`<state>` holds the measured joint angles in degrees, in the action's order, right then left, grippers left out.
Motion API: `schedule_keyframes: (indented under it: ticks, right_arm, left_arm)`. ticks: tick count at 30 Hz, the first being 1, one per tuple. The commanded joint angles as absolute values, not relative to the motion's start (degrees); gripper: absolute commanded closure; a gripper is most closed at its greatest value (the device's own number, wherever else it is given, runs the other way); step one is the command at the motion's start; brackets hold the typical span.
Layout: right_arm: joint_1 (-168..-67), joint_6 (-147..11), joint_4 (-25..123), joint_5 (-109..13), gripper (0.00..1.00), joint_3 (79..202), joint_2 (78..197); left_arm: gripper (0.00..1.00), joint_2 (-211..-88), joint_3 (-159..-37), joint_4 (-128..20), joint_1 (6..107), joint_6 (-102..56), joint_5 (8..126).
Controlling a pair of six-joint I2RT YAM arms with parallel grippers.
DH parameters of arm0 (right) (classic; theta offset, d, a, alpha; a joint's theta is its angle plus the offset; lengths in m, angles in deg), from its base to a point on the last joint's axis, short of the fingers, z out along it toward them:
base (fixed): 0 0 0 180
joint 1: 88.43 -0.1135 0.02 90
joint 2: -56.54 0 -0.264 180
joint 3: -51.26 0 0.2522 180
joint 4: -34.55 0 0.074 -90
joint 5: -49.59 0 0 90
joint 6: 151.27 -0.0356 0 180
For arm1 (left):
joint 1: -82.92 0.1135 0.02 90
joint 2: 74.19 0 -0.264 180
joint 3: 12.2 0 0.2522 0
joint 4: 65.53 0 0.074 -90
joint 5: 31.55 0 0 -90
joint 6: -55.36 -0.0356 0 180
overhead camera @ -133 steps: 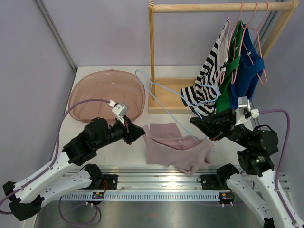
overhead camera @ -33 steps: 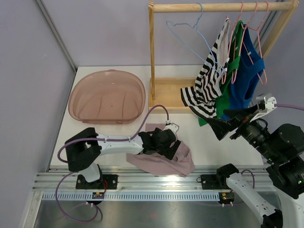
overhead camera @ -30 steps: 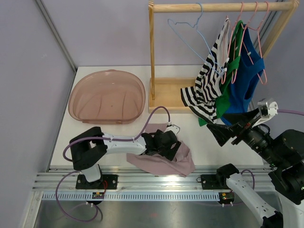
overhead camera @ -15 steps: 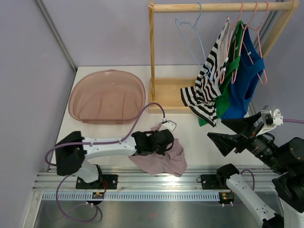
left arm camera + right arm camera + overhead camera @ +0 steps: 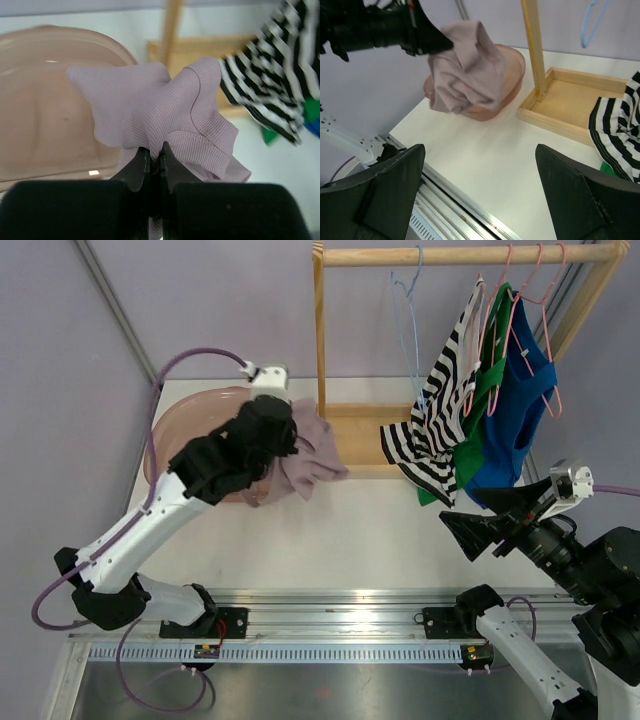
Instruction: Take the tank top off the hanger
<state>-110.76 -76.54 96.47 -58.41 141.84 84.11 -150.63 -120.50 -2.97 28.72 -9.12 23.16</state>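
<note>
The mauve tank top hangs bunched from my left gripper, which is shut on a fold of it and holds it in the air over the right rim of the pink basin. In the left wrist view the fingers pinch the ribbed tank top at my left gripper. The bare light blue hanger hangs on the wooden rail, apart from the cloth. My right gripper stands open over the table's right side, holding nothing; its view shows the tank top beyond my right gripper.
The wooden rack with its tray base stands at the back. On pink hangers hang a striped top, a green one and a blue one. The metal rail runs along the near edge.
My left gripper shut on the tank top at the table's front and lifted it up and back to the basin. The blue hanger swung on the rail. The right arm moved sideways, turned and opened its gripper.
</note>
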Motion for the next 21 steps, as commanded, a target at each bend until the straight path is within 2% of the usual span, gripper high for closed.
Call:
schedule_keyframes:
  ticks: [1,8,11,16,18,20,21]
  right_arm:
    - [-110.5,-77.1,97.8,-49.6,0.0,144.4,86.2]
    - [-110.5,-78.6,96.1,-41.6,0.01,145.5,88.4]
    - [-110.5,-78.9,95.9,-39.0,0.01,146.5,90.7]
    - [-110.5,-78.2,96.3,-35.0,0.0,149.1,96.4]
    - [-110.5,-77.8,97.1,-32.6,0.01,151.8,100.0]
    - [-110.5,-77.2,97.7,-29.4,0.0,155.1,104.1]
    - [-110.6,-76.5,98.3,-28.5,0.01,156.3,105.4]
  left_arm:
    - [1.0,-149.3,-126.1,0.3,41.1,-14.3,24.9]
    - [1.0,-155.7,-129.8,-1.9,60.2,-17.8,40.7]
    - [0.96,-159.8,-131.0,-1.8,66.0,-17.7,45.9]
    - [0.32,-162.6,-130.7,-0.7,70.5,-17.3,48.0]
    - [0.22,-161.3,-129.8,-0.6,70.6,-17.2,48.7]
    - [0.01,-159.6,-127.8,-1.2,70.6,-17.2,49.6]
    - [0.01,-157.5,-127.3,-1.3,70.6,-17.2,49.6]
